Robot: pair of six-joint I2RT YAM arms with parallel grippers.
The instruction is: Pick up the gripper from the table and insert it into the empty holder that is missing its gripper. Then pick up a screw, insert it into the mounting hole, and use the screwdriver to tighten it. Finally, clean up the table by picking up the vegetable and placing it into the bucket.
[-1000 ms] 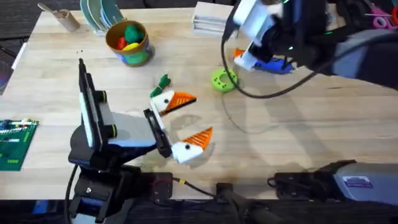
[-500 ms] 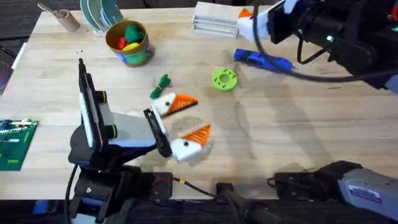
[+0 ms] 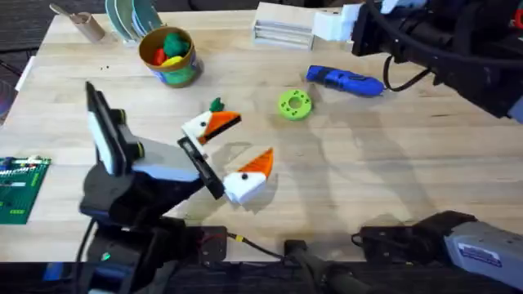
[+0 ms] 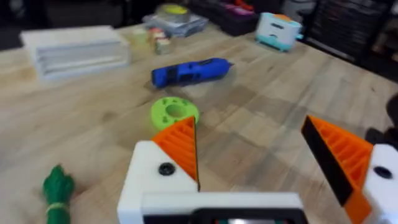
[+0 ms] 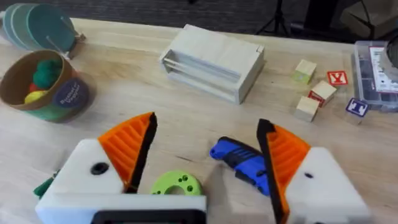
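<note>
My left gripper hangs open over the table's middle, white fingers with orange ribbed pads, nothing between them. The small green vegetable lies on the wood just beyond its far finger. The blue screwdriver lies flat toward the far right. My right gripper is raised at the far right edge, open and empty, above the screwdriver. The bucket stands far left with toy pieces inside. The loose gripper, the holder and the screw are out of view.
A lime-green disc with holes lies between vegetable and screwdriver. Teal plates stand behind the bucket. A pale wooden box sits at the far edge, small letter blocks beside it. A green board lies at the left edge.
My right gripper has pulled back and up from over the screwdriver toward the far right edge. My left arm has shifted left, its open gripper moving slightly farther toward the vegetable.
</note>
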